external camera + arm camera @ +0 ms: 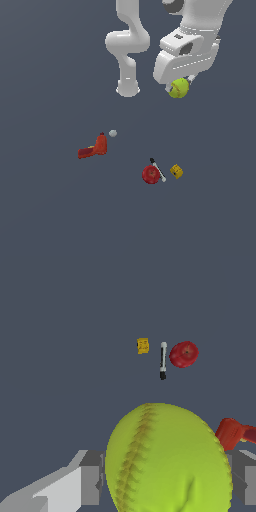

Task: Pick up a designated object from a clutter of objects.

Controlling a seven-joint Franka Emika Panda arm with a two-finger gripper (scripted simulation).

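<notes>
Gripper (181, 86) clenched on the yellow-green ball (178, 88), held high above the floor.

No readable writing anywhere. Below lie the red round object (150, 174), black-white stick (157, 169) and yellow cube (176, 171); farther to the exterior view's left, the red bottle-like shape (95, 148) and tiny grey sphere (113, 133).

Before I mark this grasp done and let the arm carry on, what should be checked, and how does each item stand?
1. Yellow-green ball sits between the fingers of the hand: ok.
2. Right object held, not the yellow cube: ok.
3. Ball lifted away from the other items: ok.
4. Red round object, black-white stick and red bottle not caught in the hand: ok.
5. Grip firmness: cannot tell.
</notes>
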